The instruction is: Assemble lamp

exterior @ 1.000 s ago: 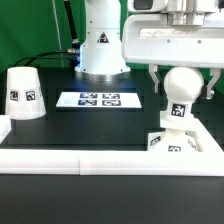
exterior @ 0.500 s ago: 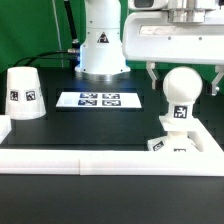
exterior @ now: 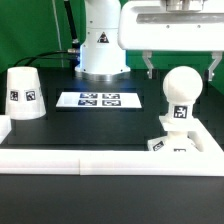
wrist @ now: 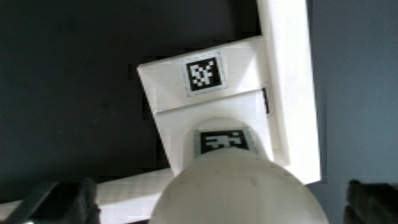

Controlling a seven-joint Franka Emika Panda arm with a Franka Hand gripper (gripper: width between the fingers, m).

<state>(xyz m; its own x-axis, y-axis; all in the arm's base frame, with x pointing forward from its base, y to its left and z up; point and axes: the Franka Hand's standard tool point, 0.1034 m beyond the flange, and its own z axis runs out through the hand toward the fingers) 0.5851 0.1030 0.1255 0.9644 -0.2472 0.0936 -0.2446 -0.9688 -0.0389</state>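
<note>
The shade (exterior: 24,93) stands well off to the exterior view's left of the gripper (exterior: 180,68), awaiting fitting. The gripper hangs above the bulb (exterior: 181,92), fingers spread wide, holding nothing. The bulb stands upright on the base (exterior: 172,142), apparently seated there.

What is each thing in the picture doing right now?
Bulb: upright on the base block, nothing holding it.
Base block: on the table against the white rail.
Shade: standing alone, wide end down, not fitted yet.
Hand: open, above the bulb, fingers apart on both sides.
Marker board: lying flat.
</note>
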